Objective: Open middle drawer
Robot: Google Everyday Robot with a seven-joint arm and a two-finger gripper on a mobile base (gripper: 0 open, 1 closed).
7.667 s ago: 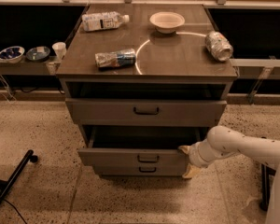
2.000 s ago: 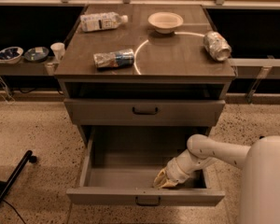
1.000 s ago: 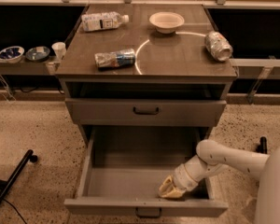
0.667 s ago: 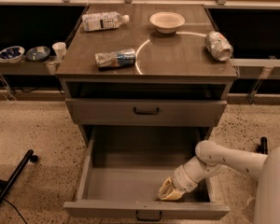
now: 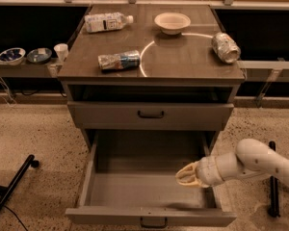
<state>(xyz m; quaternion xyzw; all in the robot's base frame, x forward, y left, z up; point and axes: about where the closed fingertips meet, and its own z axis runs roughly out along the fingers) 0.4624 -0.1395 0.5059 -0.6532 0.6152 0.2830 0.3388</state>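
Observation:
The middle drawer (image 5: 149, 216) is pulled far out of the grey cabinet. Its low flat front with a small dark bar handle (image 5: 152, 222) sits at the bottom edge of the view, and its deep grey tray (image 5: 130, 186) shows empty. My gripper (image 5: 185, 177), cream-coloured on a white arm coming in from the right, is over the right part of the tray, near its right wall and behind the drawer front. It holds nothing that I can see. The drawer below is hidden.
The top drawer (image 5: 151, 114) is closed. On the cabinet top (image 5: 183, 61) lie a plastic bottle (image 5: 107, 21), a crushed bottle (image 5: 119, 60), a white bowl (image 5: 172, 22) and a can (image 5: 225, 47). Bowls (image 5: 12, 55) and a cup (image 5: 61, 52) sit on a left shelf. A black bar (image 5: 12, 186) lies on the floor at left.
The middle drawer has slid from nearly closed to far out. My gripper has since moved from near the drawer front up and back toward the right wall.

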